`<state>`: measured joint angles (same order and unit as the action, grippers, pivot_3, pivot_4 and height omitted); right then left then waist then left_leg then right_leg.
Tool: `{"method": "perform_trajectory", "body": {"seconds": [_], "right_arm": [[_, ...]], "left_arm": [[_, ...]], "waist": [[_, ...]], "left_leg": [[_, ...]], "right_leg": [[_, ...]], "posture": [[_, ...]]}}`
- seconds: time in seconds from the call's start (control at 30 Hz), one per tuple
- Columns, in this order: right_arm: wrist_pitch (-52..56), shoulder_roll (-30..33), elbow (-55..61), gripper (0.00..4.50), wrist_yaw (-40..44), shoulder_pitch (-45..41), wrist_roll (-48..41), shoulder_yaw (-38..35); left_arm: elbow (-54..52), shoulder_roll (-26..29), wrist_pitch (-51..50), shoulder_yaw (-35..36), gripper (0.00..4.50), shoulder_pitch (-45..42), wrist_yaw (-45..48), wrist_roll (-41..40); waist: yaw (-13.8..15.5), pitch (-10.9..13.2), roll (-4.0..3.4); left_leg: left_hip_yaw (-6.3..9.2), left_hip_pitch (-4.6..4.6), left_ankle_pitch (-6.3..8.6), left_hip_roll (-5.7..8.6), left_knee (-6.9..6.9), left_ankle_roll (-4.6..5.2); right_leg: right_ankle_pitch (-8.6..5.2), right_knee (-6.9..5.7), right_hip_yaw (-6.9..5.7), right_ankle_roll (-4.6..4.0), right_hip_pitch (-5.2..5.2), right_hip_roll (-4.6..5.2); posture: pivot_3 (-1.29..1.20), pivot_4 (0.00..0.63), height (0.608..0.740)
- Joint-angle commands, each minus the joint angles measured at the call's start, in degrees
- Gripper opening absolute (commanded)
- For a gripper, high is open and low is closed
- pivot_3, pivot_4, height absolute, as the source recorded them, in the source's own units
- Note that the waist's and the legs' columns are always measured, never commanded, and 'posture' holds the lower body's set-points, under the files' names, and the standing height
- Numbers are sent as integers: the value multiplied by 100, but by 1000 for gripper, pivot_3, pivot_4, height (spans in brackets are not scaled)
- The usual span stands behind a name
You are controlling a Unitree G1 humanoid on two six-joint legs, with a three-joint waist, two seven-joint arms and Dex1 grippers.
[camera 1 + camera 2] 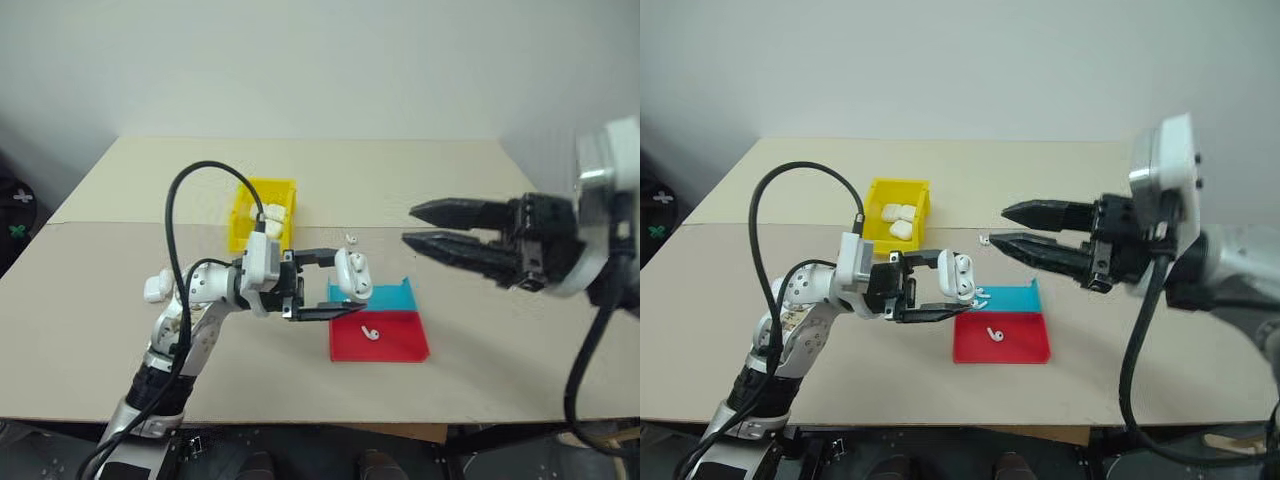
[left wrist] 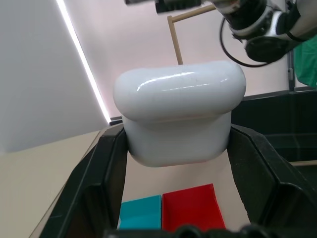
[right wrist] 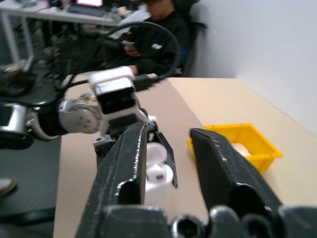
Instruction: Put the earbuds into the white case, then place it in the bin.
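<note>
My left gripper (image 1: 350,282) is shut on the white case (image 1: 352,272), holding it in the air over the near edge of the blue tray (image 1: 395,296). In the left wrist view the case (image 2: 179,119) sits clamped between both black fingers. One earbud (image 1: 369,331) lies in the red tray (image 1: 400,342); another small white earbud (image 1: 351,238) lies on the table behind the case. The yellow bin (image 1: 241,215) stands further back to the left with several white cases inside. My right gripper (image 1: 408,226) hangs to the right of the case, pointing at it, fingers parted and empty.
The blue and red trays lie one behind the other on the beige table, below and to the right of the held case. A black cable (image 1: 175,215) loops over my left arm. A person (image 3: 158,44) sits at a desk beyond the table.
</note>
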<state>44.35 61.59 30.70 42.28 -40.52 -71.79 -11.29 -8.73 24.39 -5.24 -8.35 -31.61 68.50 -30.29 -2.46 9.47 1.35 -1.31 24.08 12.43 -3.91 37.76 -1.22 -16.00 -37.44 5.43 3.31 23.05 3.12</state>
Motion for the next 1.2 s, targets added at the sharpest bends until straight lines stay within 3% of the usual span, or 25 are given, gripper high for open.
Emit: {"method": "perform_trajectory", "body": {"seconds": [0.03, 0.1, 0.3, 0.57, 0.93, 1.2], "right_arm": [[278, -112, -450, 646, 709, -999, 534, 838], [363, -216, -638, 57, 1048, -1460, 879, 1236], [767, -741, -1267, 57, 1772, -2748, 1834, 2284], [537, -972, -1118, 57, 2540, -3023, 2978, 2948], [245, -800, -764, 57, 2928, -2700, 4049, 3116], [119, -762, -945, 57, 2998, -2608, 4111, 2609]], "left_arm": [[47, -18, -3, -25, 2766, -208, 61, 68], [105, -57, 31, -80, 2766, -254, 51, 154], [329, -310, 137, -172, 2766, -411, -118, 420], [244, -391, 81, -170, 2766, -498, -143, 446], [121, -388, 140, -74, 2766, -404, -46, 301], [103, -413, 168, -38, 2766, -330, -103, 316]], "waist": [[-1, 1, -2], [16, 1, -1], [81, 1, -2], [168, 1, -3], [169, 1, -3], [163, 2, -4]], "left_leg": [[1, 1, 1, 0, 1, 1], [-1, 10, 0, 0, 0, 1], [-3, 22, 1, 2, 4, 1], [-4, 23, 1, 2, 6, 2], [-4, 21, 1, 2, 7, 2], [-5, 20, 1, 4, 10, 2]], "right_leg": [[0, 2, 0, 0, 1, 0], [0, 1, 0, 0, 11, 1], [1, 5, -4, 1, 18, 5], [1, 2, -5, 0, 21, 5], [0, -5, -4, 0, 21, 4], [0, -8, -3, 0, 21, 5]], "posture": [[0, 150, 740], [0, 150, 740], [0, 150, 740], [0, 150, 740], [0, 150, 740], [0, 150, 740]]}}
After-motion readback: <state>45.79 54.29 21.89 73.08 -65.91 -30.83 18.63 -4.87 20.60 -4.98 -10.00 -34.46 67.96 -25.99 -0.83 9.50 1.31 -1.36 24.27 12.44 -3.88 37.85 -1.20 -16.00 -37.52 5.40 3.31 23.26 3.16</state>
